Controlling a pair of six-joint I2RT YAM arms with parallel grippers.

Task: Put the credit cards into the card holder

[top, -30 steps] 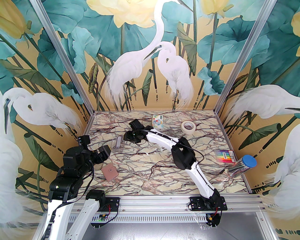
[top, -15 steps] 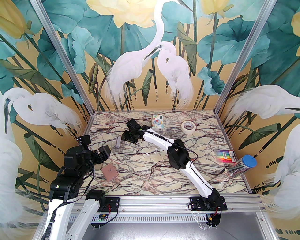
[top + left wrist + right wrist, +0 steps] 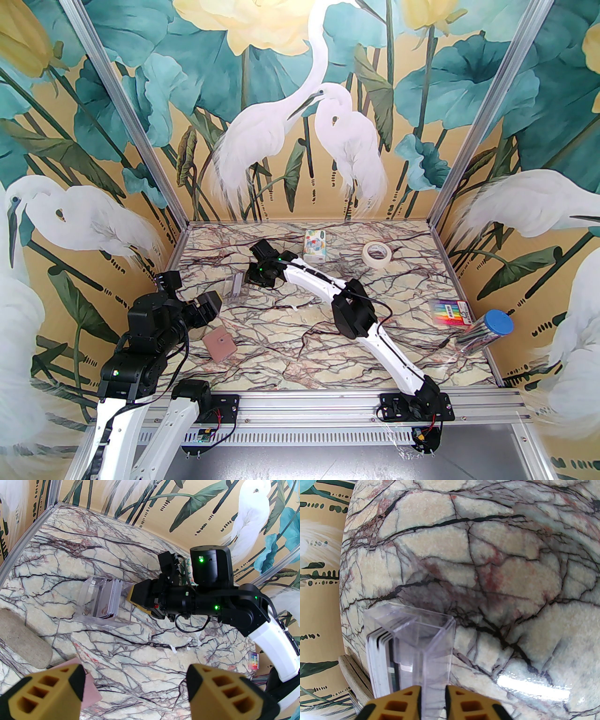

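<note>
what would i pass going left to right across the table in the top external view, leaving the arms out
card holder → clear box holding the credit cards → tissue pack → tape roll → striped pack → blue-capped tube

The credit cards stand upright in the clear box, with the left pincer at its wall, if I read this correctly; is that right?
Not quite: the credit cards do stand upright in the clear box, but it is the right pincer at its wall, as the right wrist view shows.
</note>
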